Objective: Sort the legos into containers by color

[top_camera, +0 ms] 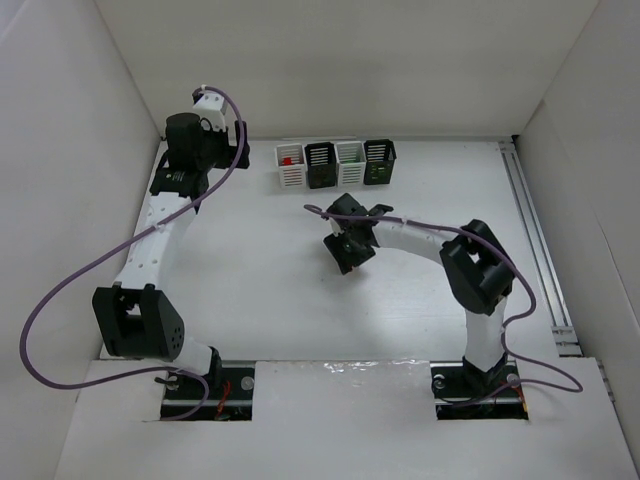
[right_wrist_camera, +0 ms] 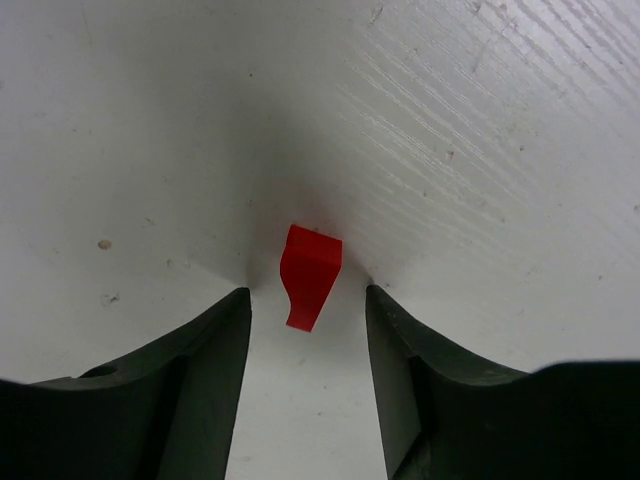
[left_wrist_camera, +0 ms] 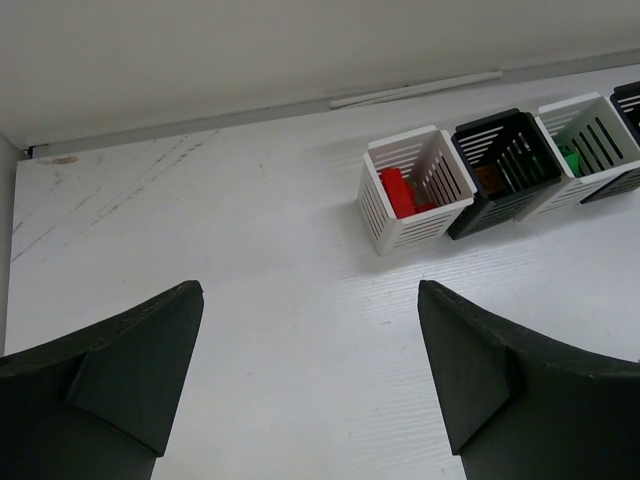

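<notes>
While the right end effector (right_wrist_camera: 307,298) stands low over the bench (top_camera: 260,290), a single red lego brick (right_wrist_camera: 311,275) lies between its two fingers, with a sliver of bench showing on either side; jaws apart, nothing grasped yet. Step in hand, as judged: pick-up of a red brick near bench centre, well short of the bin row. Next move calls for clamping squarely on the brick's sides, lifting, then carrying it to the leftmost white bin (top_camera: 289,180), where red bricks (left_wrist_camera: 398,190) already lie; the brick sits slightly skewed to the fingers, so it may twist on contact. Right arm pose: elbow raised out to the right, forearm reaching in leftward, wrist pitched steeply down. Left arm: elbow bent near its base, forearm stretched to the far left of the bench, beside the bin row; left end effector (left_wrist_camera: 310,295) spread wide and empty, above bare bench.
</notes>
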`<state>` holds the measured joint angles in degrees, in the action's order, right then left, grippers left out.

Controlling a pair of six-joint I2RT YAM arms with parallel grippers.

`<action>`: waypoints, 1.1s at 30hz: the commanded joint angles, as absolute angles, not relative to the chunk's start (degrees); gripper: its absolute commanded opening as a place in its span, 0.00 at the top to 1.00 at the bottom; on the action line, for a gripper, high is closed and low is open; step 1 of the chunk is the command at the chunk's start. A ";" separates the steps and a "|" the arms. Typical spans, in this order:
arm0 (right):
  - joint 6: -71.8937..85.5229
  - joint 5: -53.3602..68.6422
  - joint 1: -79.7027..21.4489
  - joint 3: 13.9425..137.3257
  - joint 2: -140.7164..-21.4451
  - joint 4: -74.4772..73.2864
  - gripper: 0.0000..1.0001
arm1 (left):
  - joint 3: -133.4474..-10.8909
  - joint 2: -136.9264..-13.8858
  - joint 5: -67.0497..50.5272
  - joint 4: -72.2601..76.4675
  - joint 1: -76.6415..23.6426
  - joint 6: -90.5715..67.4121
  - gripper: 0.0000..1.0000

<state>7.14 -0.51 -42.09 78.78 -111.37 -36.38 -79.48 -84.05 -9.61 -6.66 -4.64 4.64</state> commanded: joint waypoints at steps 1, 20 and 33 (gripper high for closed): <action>7.82 -0.62 -42.63 81.04 -113.02 -34.72 0.46 | -82.27 -83.23 -9.76 -4.75 -4.31 4.48 0.14; 2.12 1.58 -42.63 90.07 -113.03 -35.24 0.97 | -80.25 -83.59 -10.28 -3.17 -4.31 5.01 0.14; 2.80 12.13 -33.31 127.22 -128.38 -24.18 1.00 | -76.29 -81.30 -3.69 -5.18 -4.31 4.48 0.00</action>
